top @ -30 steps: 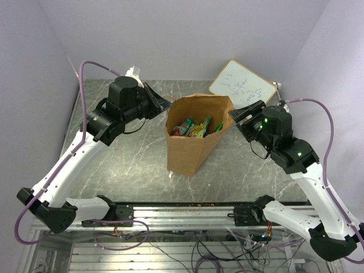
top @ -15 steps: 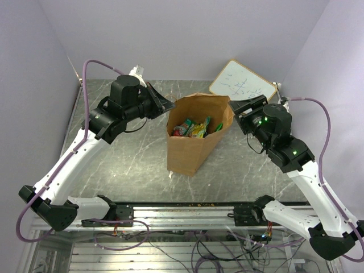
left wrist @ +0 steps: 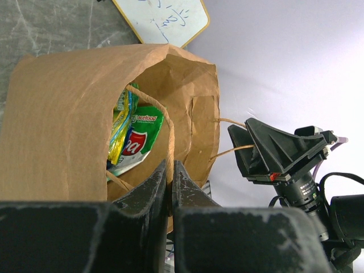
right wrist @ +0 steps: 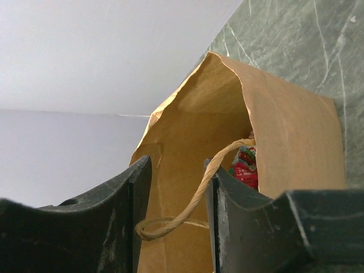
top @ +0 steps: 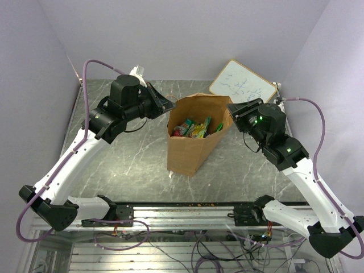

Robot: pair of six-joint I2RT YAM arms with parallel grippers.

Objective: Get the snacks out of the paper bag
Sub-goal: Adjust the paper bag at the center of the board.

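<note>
Right gripper has moved onto paper bag handle, jaws spread astride it; left gripper pinches opposite handle, likely to hold the mouth open.

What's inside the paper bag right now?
Glossy snacks sit piled together in the mouth of the paper bag: green, yellow and red packets. Whatever lies beneath them, and the bag's bottom, is covered.

The table has a dark grey-green, marble-veined top. A brown paper bag stands upright on it, directly between the left gripper and the right gripper. A white writing board rests at the table's far corner, just beyond the right gripper.
</note>
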